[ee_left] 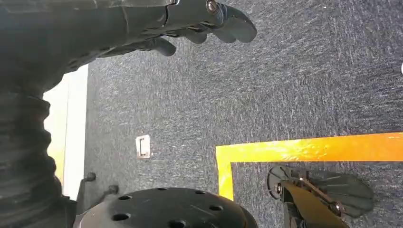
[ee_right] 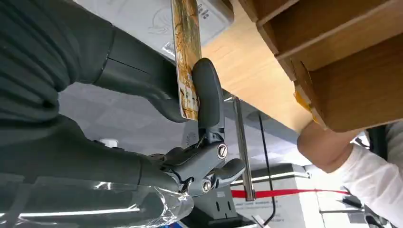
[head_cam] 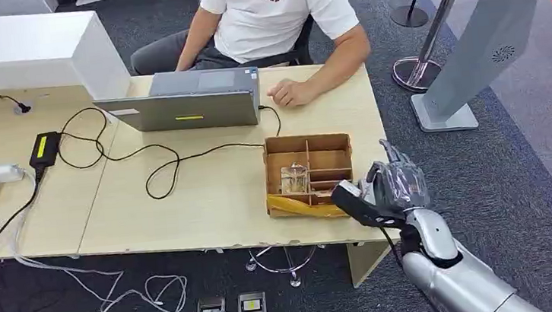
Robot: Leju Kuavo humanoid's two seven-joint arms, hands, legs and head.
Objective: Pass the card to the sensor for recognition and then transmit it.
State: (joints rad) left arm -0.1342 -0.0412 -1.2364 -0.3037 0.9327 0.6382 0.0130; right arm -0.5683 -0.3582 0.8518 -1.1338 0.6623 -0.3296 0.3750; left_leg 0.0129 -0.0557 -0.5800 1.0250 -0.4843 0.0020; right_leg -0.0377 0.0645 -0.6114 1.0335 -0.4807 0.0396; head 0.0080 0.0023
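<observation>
The left hand [ee_left: 190,23] hangs over the dark carpet [ee_left: 285,85], fingers loosely apart with nothing in them. On the desk [head_cam: 208,193], a person [head_cam: 275,18] sits behind a laptop [head_cam: 191,99]. Beside the wooden box [head_cam: 309,172], at the desk's right edge, the right hand [head_cam: 390,187] pinches the card [ee_right: 186,57] between thumb and finger.

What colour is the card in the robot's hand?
Golden yellow with brown patterning; the card shows best in the right wrist view.
</observation>
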